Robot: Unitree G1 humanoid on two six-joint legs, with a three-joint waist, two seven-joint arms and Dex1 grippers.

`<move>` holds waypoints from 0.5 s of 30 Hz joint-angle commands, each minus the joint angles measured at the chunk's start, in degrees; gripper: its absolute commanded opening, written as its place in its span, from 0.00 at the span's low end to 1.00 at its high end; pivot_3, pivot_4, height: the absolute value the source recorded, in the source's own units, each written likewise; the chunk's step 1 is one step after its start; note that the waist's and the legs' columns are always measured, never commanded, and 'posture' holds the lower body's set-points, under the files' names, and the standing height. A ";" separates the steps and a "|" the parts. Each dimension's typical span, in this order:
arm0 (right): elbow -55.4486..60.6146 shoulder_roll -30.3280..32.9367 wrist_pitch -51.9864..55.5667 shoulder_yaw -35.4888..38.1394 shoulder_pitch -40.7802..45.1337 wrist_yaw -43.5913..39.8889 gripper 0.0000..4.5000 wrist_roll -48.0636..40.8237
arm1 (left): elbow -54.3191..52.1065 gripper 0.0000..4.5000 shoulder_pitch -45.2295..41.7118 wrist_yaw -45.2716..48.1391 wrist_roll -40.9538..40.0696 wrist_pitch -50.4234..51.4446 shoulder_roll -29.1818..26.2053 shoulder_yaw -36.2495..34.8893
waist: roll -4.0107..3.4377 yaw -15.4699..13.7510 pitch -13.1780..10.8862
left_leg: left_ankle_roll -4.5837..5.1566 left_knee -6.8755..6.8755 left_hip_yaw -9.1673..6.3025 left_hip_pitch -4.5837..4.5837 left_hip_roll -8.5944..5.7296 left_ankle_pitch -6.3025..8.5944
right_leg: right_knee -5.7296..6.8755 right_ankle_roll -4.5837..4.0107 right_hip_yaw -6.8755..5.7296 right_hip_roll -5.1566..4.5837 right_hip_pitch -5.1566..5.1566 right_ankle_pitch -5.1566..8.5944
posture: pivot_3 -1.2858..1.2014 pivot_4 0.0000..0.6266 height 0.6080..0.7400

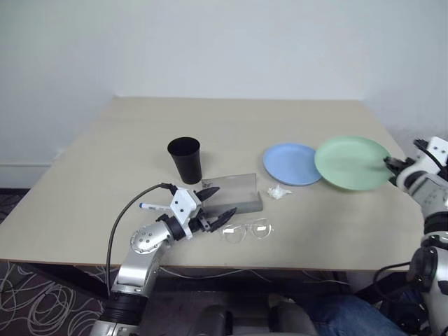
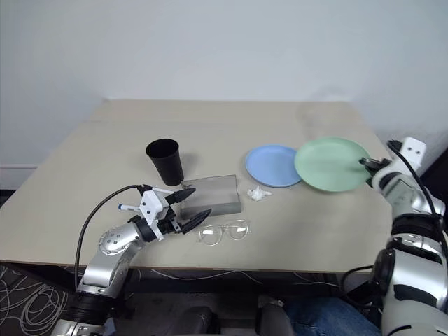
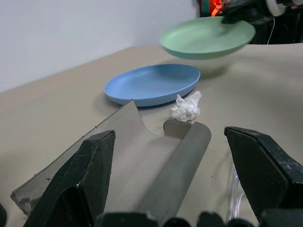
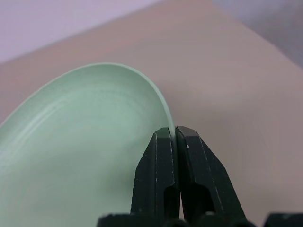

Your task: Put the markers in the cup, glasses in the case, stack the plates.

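Right claw (image 4: 173, 137) clenched on the mint green plate's (image 1: 352, 162) right rim, holding it off the worktop (image 1: 105, 168) — just right of the light blue plate (image 1: 292, 164); left claw (image 1: 213, 204) spread wide at the grey case (image 1: 234, 190)

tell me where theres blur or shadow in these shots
Left wrist view: the green plate is smeared at its rim and casts a soft shadow on the table, while the blue plate looks sharp. Right wrist view: the right tool, shut on the green plate's rim, is crisp; the table behind is soft. Eye views: even light, faint shadows.
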State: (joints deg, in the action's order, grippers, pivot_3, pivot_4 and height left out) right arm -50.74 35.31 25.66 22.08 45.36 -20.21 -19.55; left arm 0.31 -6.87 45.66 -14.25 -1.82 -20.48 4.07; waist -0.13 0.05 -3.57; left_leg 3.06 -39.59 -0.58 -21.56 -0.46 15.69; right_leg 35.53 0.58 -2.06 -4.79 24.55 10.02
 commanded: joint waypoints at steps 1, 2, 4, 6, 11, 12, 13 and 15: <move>2.78 -1.75 0.09 -2.77 3.61 -0.09 0.00 1.50 | -1.00 0.87 -1.04 -0.29 -0.04 -1.00 -0.15 -0.35 | -0.02 -0.14 -0.01 | 0.00 0.00 -0.01 -0.03 -0.01 0.00 | -0.01 0.00 -0.02 -0.01 0.01 0.00 | 0.52 0.00 0.86; 2.59 -2.83 0.06 -3.77 4.34 -0.02 0.00 2.01 | -0.94 0.87 -1.03 -0.30 -0.02 -1.06 -0.13 -0.34 | -0.03 -0.11 -0.01 | 0.01 0.00 -0.01 -0.04 -0.02 0.00 | -0.01 0.00 -0.01 -0.01 0.03 0.00 | 0.52 0.00 0.86; 0.60 -4.63 -1.02 -5.10 6.07 0.70 0.00 3.13 | -0.89 0.87 -1.03 -0.32 0.00 -1.11 -0.09 -0.30 | -0.05 -0.01 -0.02 | 0.05 0.00 0.01 -0.04 -0.02 0.03 | -0.01 0.01 0.01 -0.01 0.04 0.00 | 0.52 0.00 0.86; -2.72 -6.28 -2.94 -5.97 8.21 1.84 0.00 4.31 | -0.81 0.87 -1.11 -0.39 0.08 -1.18 0.02 -0.22 | -0.07 0.07 -0.02 | 0.05 0.00 0.03 -0.04 -0.02 0.03 | -0.01 0.02 0.03 -0.01 0.07 -0.01 | 0.52 0.00 0.86; -10.51 -9.14 -7.59 -7.04 13.26 2.51 0.00 6.10 | -0.69 0.87 -1.34 -0.70 0.30 -1.37 0.27 -0.11 | -0.11 0.08 -0.04 | 0.05 0.04 0.03 -0.03 -0.01 0.03 | 0.03 0.06 0.03 0.00 0.10 -0.04 | 0.52 0.00 0.86; -11.83 -9.29 -8.29 -7.03 13.98 2.43 0.00 6.29 | -0.73 0.87 -1.37 -0.80 0.33 -1.34 0.26 -0.13 | -0.12 0.04 -0.04 | 0.05 0.04 0.02 -0.03 -0.01 0.03 | 0.04 0.08 0.02 0.00 0.10 -0.05 | 0.52 0.00 0.86; -12.90 -9.38 -8.88 -7.01 14.54 2.35 0.00 6.48 | -0.75 0.87 -1.40 -0.87 0.35 -1.32 0.25 -0.14 | -0.12 -0.01 -0.04 | 0.05 0.05 0.01 -0.04 -0.02 0.03 | 0.04 0.09 0.02 0.00 0.11 -0.05 | 0.52 0.00 0.86; -14.52 -9.51 -9.86 -6.73 15.17 1.81 0.11 6.51 | -1.10 0.87 -1.05 -1.07 0.31 -1.27 0.09 -0.34 | -0.12 -0.01 -0.04 | 0.05 0.06 0.01 -0.06 -0.04 0.03 | 0.01 0.11 0.02 0.00 0.11 -0.05 | 0.52 0.00 0.86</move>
State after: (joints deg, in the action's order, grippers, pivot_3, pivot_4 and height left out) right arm -65.29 25.21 17.66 14.57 58.14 -18.19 -13.17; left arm 0.65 -7.08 44.90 -13.97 -1.98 -20.27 4.12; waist -0.24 0.05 -3.61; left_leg 3.11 -39.51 -0.57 -21.62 -0.51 15.72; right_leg 35.53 0.70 -2.03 -4.80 24.66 9.97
